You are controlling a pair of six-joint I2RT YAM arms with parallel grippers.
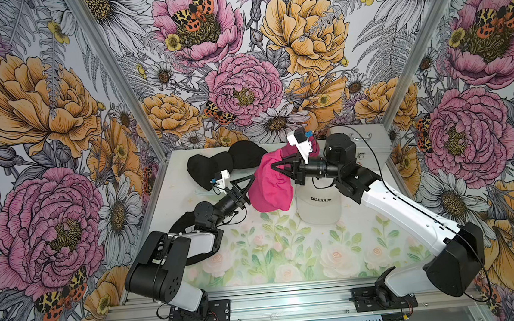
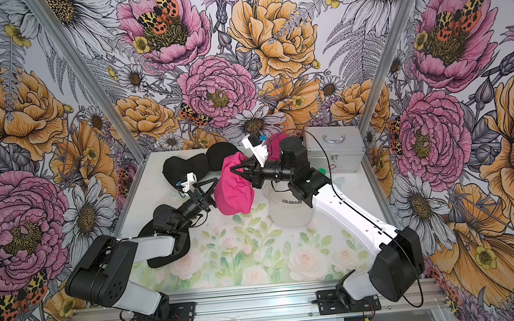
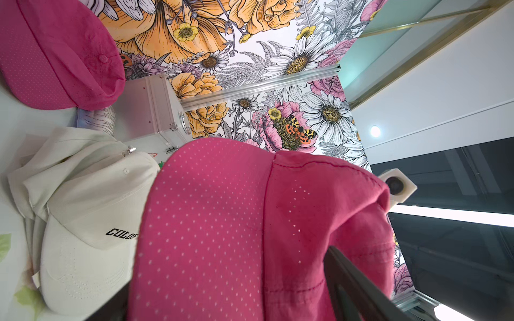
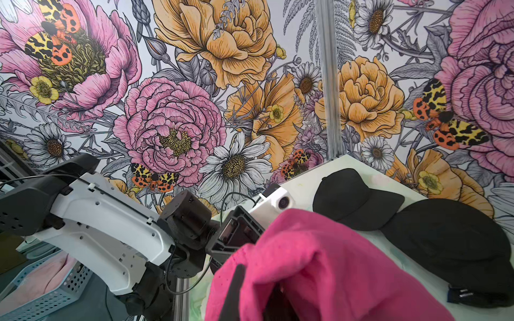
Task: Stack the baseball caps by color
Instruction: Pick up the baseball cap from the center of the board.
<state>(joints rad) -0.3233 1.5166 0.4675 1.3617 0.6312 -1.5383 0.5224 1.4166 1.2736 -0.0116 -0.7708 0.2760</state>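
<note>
A hot pink cap (image 1: 270, 188) (image 2: 233, 191) hangs above the table, and my right gripper (image 1: 276, 167) (image 4: 258, 300) is shut on its upper edge. My left gripper (image 1: 251, 188) (image 3: 230, 300) is at the cap's left side, with its jaws standing wide around the pink fabric. A second pink cap (image 1: 314, 145) (image 3: 55, 55) lies at the back. Below the right arm, a cream cap lettered COLORADO (image 1: 319, 212) (image 3: 83, 250) rests on more cream fabric. Two black caps (image 1: 203, 171) (image 1: 246, 154) lie at the back left. Another black cap (image 2: 169, 256) lies under the left arm.
A silver metal case (image 1: 370, 146) (image 2: 333, 152) with a handle stands at the back right corner. A small bottle (image 3: 97, 119) stands beside it, behind the cream caps. Floral walls close in the table's back and sides.
</note>
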